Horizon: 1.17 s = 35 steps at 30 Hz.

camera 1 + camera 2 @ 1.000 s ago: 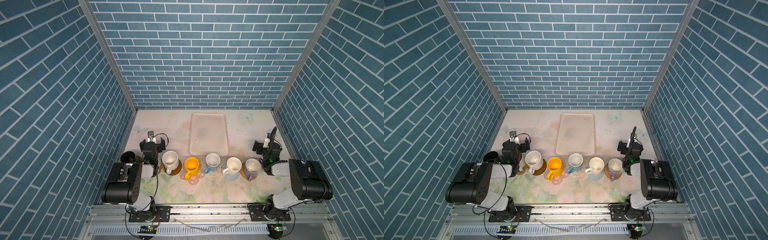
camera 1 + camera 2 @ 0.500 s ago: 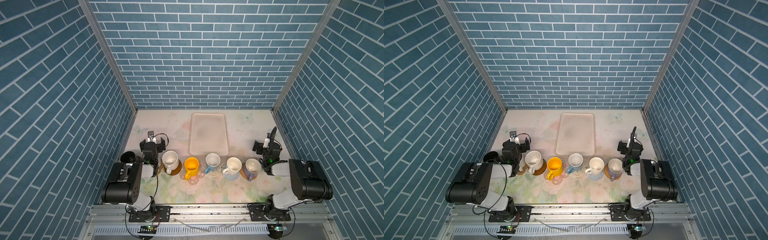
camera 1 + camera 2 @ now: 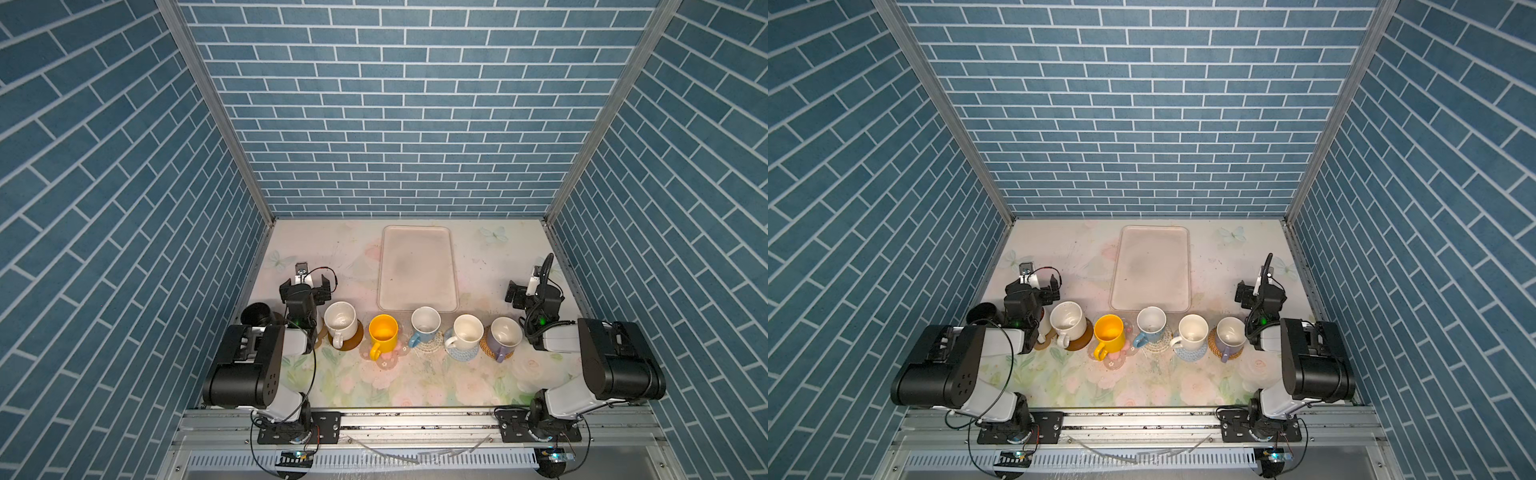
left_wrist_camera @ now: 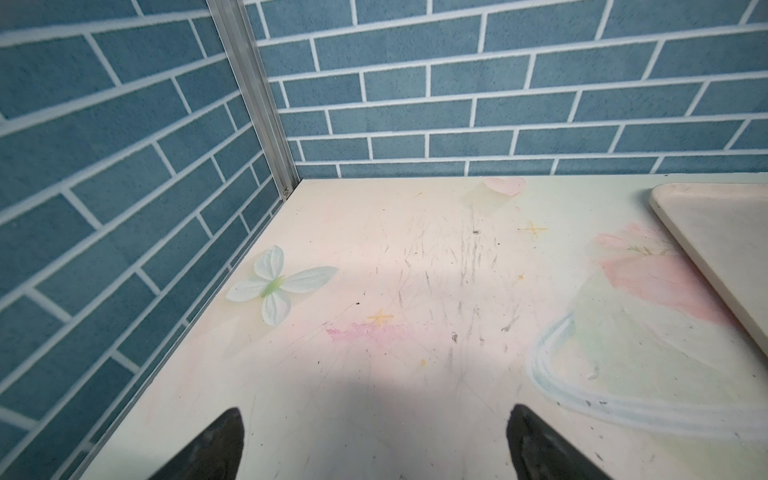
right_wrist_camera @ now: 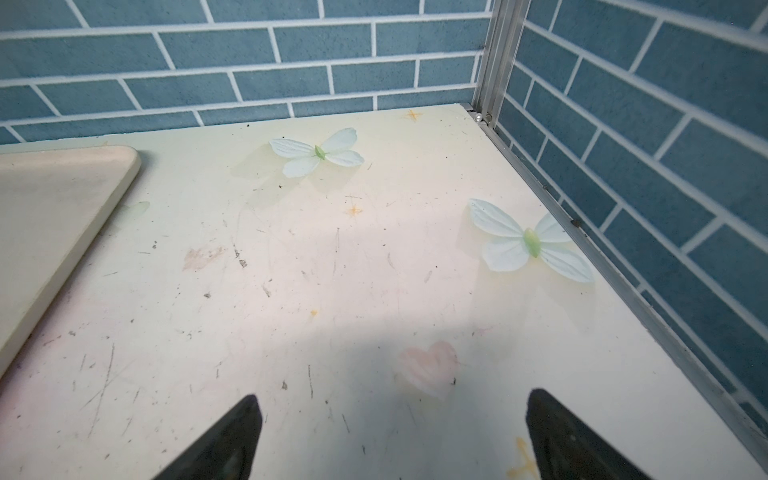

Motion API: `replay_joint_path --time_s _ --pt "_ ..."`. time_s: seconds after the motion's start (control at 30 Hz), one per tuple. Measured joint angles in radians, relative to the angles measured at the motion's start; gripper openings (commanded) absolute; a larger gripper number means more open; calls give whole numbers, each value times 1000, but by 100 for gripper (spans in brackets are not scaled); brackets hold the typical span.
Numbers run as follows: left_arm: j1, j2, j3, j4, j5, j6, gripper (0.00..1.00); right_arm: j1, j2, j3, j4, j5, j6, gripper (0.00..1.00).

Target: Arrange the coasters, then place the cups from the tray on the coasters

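The beige tray [image 3: 417, 270] lies bare at the back middle; its corner shows in the wrist views [image 4: 715, 245] [image 5: 54, 199]. In front of it stands a row of cups on coasters. They are a cream cup [image 3: 340, 319] on a brown disc [image 3: 352, 341], a yellow cup [image 3: 383, 331] on the pink flower coaster [image 3: 388, 360], a light blue cup [image 3: 425, 321], a cream-white cup [image 3: 467, 331] and a lavender cup [image 3: 505, 334]. A black cup [image 3: 254, 313] stands far left behind the left arm. My left gripper [image 3: 306, 287] [image 4: 376, 415] and right gripper [image 3: 532, 291] [image 5: 395, 399] are open over bare table.
Blue brick walls close in the back and both sides. Butterflies [image 5: 530, 243] and flowers are printed on the table mat. Both arm bases sit on the metal rail [image 3: 415, 419] at the front edge.
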Motion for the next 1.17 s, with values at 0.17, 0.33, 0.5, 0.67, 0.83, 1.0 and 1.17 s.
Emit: replay_joint_path --time_s 0.17,0.33,0.5,0.67,0.83,1.0,1.17 --pt "0 0 0 0 0 0 99 0 0 0 0 -7 -1 99" --pt "0 0 0 0 0 0 99 0 0 0 0 -10 -2 99" --pt "0 0 0 0 0 0 99 0 0 0 0 -11 -2 99" --pt "0 0 0 0 0 0 99 0 0 0 -1 -11 -2 99" --pt "0 0 0 0 0 0 99 0 0 0 -1 -11 -2 99" --pt "0 0 0 0 0 0 99 0 0 0 -2 -11 -2 99" --pt "0 0 0 0 0 0 99 0 0 0 -9 -15 -2 99"
